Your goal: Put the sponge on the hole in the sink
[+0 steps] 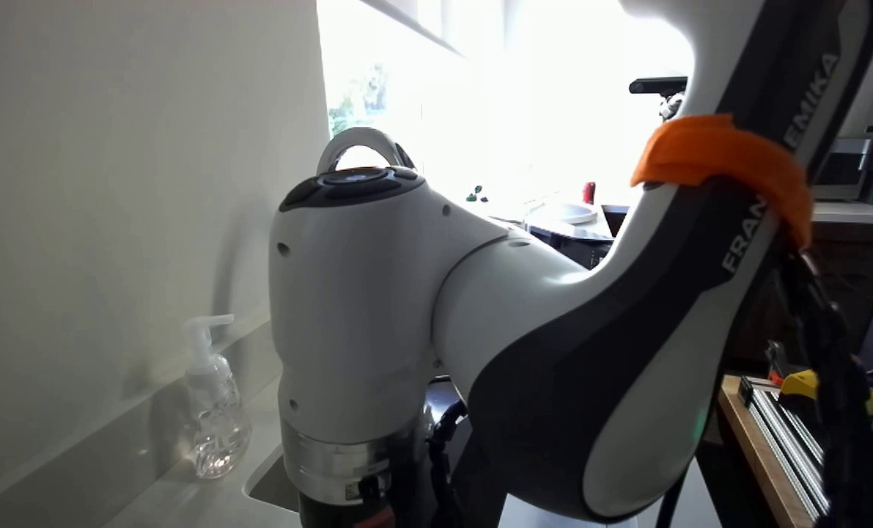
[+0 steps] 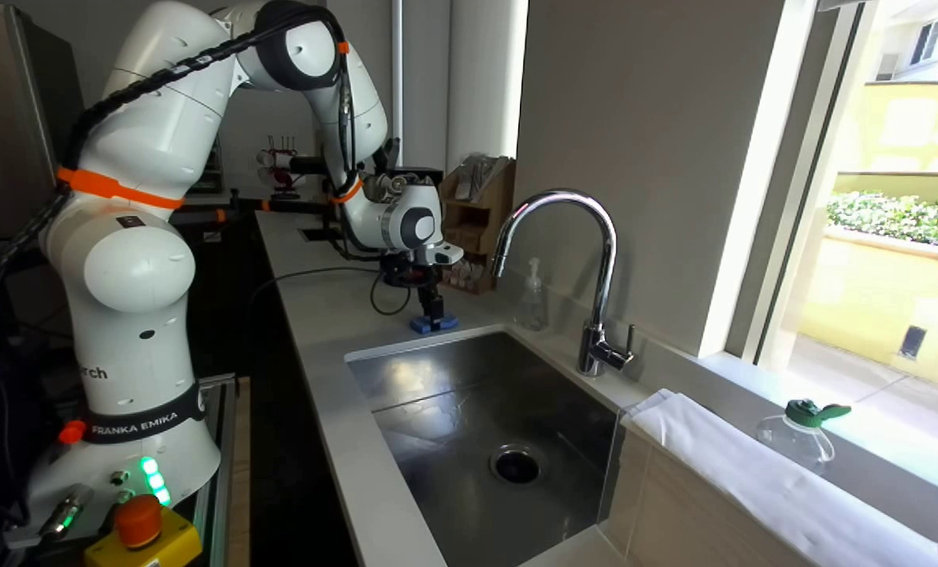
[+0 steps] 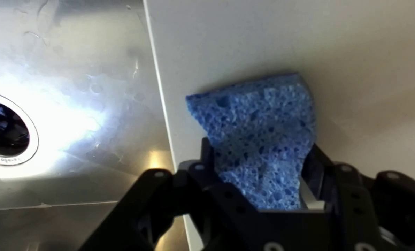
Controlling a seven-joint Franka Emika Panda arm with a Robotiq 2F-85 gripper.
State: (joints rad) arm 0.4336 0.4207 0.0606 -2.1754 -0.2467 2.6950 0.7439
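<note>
The blue sponge (image 2: pixel 421 324) is at the counter's edge by the sink's far end in an exterior view. In the wrist view the sponge (image 3: pixel 263 129) is between both fingers, pinched at its sides. My gripper (image 3: pixel 259 157) is shut on it; the gripper also shows in an exterior view (image 2: pixel 432 313). The sponge touches the counter. The steel sink (image 2: pixel 437 429) has a round dark hole (image 2: pixel 515 466) in its floor. In the wrist view the hole (image 3: pixel 5 132) is at the left, apart from the sponge.
A tall chrome faucet (image 2: pixel 604 244) arches over the sink's wall side. A soap bottle (image 1: pixel 216 418) stands near the sink's corner. A white cloth (image 2: pixel 752 465) lies over a board at the near right. A green-capped bottle (image 2: pixel 798 437) stands behind it. The sink rim borders the counter (image 2: pixel 311 315).
</note>
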